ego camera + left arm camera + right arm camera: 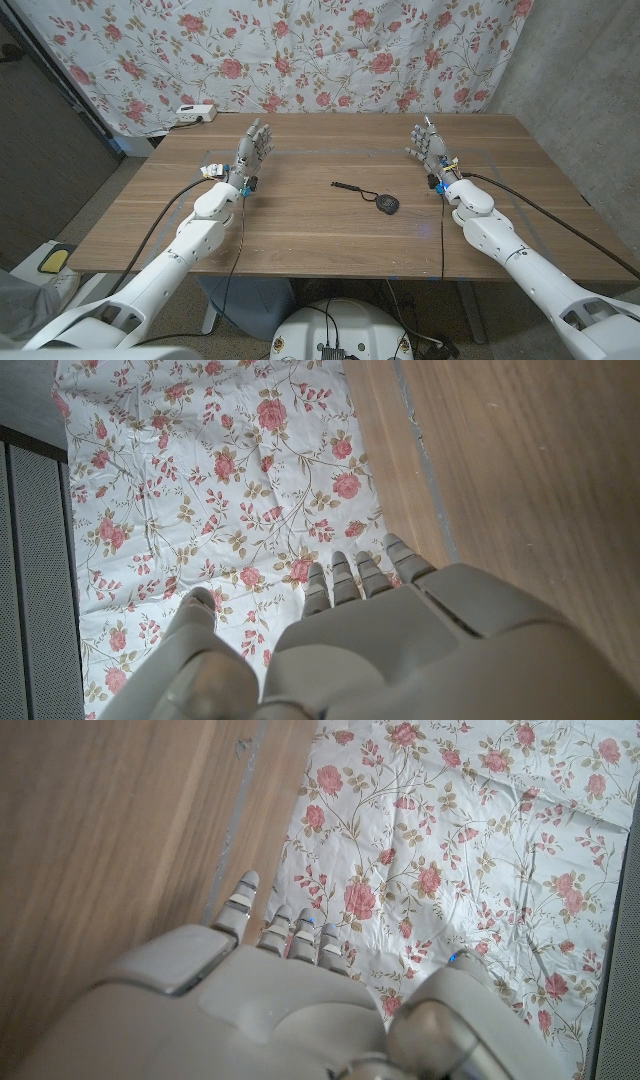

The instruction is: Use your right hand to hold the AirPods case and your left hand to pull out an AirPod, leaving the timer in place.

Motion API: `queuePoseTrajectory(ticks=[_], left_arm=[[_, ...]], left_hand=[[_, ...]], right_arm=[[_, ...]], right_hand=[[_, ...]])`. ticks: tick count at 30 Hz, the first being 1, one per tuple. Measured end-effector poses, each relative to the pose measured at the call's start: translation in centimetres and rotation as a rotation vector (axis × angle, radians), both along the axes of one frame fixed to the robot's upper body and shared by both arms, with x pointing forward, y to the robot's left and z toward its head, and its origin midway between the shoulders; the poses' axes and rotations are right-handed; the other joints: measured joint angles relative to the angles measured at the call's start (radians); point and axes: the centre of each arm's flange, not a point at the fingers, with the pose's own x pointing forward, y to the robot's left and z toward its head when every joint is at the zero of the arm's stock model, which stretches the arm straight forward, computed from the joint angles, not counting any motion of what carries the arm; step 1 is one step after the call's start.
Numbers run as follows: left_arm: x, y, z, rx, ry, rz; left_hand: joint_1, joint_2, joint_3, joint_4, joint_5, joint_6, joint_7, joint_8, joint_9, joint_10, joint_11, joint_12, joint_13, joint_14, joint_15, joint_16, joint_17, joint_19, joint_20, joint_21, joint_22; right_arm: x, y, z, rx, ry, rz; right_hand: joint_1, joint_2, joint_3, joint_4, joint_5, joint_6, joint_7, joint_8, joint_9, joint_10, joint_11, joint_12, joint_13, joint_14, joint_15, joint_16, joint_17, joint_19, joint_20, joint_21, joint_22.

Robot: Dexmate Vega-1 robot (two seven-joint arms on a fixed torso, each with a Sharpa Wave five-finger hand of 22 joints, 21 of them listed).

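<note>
One small black round object (386, 205) with a thin strap lies right of the wooden table's (300, 230) centre; it cannot be told whether it is the case or the timer. Nearer it, the right hand (430, 146) holds nothing, fingers spread. The left hand (254, 148), well apart, is likewise empty and spread. A floral cloth (300, 55) hangs behind.

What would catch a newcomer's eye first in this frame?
Two white robot hands stand raised and open over the wooden table, the left hand at the left, the right hand at the right, both holding nothing. Between them, nearer the right arm, lies a small black round object with a thin strap. Behind the table hangs a rose-patterned floral cloth.
</note>
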Motion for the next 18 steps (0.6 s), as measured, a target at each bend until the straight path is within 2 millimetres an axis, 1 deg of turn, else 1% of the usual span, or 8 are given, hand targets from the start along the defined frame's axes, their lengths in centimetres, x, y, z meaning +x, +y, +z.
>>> queuePoseTrajectory(ticks=[5, 6, 9, 14, 15, 18], left_arm=[[0.0, 0.2, 0.1, -0.002, -0.005, 0.001], [-0.1, 0.4, 0.3, -0.025, -0.01, 0.004], [-0.1, 0.4, 0.3, -0.008, -0.013, 0.004], [-0.3, 1.6, 0.7, -0.093, -0.032, 0.023], [-0.3, 0.9, 0.6, 0.008, -0.035, 0.02], [-0.4, 1.7, 0.7, -0.029, -0.042, 0.033]], left_hand=[[0.0, 0.0, 0.0, 0.0, 0.0, 0.0, 0.0, 0.0, 0.0, 0.0, 0.0, 0.0, 0.0, 0.0, 0.0, 0.0, 0.005, 0.0, 0.0, 0.0, 0.0], [0.0, 0.0, 0.0, 0.0, 0.0, 0.0, 0.0, 0.0, 0.0, 0.0, 0.0, 0.0, 0.0, 0.0, 0.0, 0.0, 0.005, 0.0, 0.0, 0.0, 0.0], [0.0, 0.0, 0.0, 0.0, 0.0, 0.0, 0.0, 0.0, 0.0, 0.0, 0.0, 0.0, 0.0, 0.0, 0.0, 0.0, 0.005, 0.0, 0.0, 0.0, 0.0], [0.0, 0.0, 0.0, 0.0, 0.0, 0.0, 0.0, 0.0, 0.0, 0.0, 0.0, 0.004, 0.0, 0.0, 0.0, 0.0, 0.005, 0.0, 0.0, 0.0, 0.0], [0.0, 0.0, 0.0, 0.0, 0.0, 0.0, 0.0, 0.0, 0.0, 0.0, 0.0, 0.004, 0.0, 0.0, 0.0, 0.0, 0.005, 0.0, 0.0, 0.0, 0.0], [0.0, 0.0, 0.0, 0.0, 0.0, 0.006, -0.005, 0.0, 0.0, 0.0, 0.0, 0.004, 0.0, 0.0, 0.0, 0.0, 0.004, 0.0, 0.0, 0.0, 0.0]], right_arm=[[0.1, 0.4, 0.2, -0.006, -0.001, 0.009], [0.1, 0.5, 0.1, -0.014, 0.001, 0.01], [0.1, 0.6, 0.3, -0.011, 0.0, 0.013], [0.2, 1.0, 0.0, -0.049, 0.008, 0.018], [0.2, 0.8, 0.3, -0.015, 0.001, 0.015], [0.3, 0.9, 0.2, -0.035, 0.005, 0.017]], right_hand=[[0.0, 0.0, 0.0, 0.0, 0.0, 0.0, 0.0, 0.0, 0.0, 0.0, 0.0, 0.004, 0.001, 0.0, 0.0, 0.0, 0.0, 0.0, 0.0, 0.0, 0.0], [0.0, 0.0, 0.0, 0.0, 0.0, 0.0, 0.0, 0.0, 0.0, 0.0, 0.0, 0.004, 0.001, 0.0, 0.0, 0.0, 0.0, 0.0, 0.0, 0.0, 0.0], [0.0, 0.0, 0.0, 0.0, 0.0, 0.0, 0.0, 0.0, 0.0, 0.0, 0.0, 0.004, 0.001, 0.0, 0.0, 0.0, 0.0, 0.0, 0.0, 0.0, 0.0], [0.004, 0.004, 0.0, 0.0, 0.0, 0.0, 0.0, 0.0, 0.0, 0.001, 0.001, 0.004, 0.001, 0.0, 0.0, 0.0, 0.0, 0.0, 0.0, 0.0, 0.0], [0.004, 0.004, 0.0, 0.0, 0.0, 0.0, 0.0, 0.0, 0.0, 0.003, 0.003, 0.004, 0.001, 0.0, 0.0, 0.0, 0.0, 0.0, 0.0, 0.0, 0.0], [0.004, 0.004, 0.0, 0.0, 0.0, 0.0, 0.0, 0.0, 0.0, 0.003, 0.003, 0.004, 0.001, 0.0, 0.0, 0.0, 0.0, 0.0, 0.0, 0.0, 0.0]])
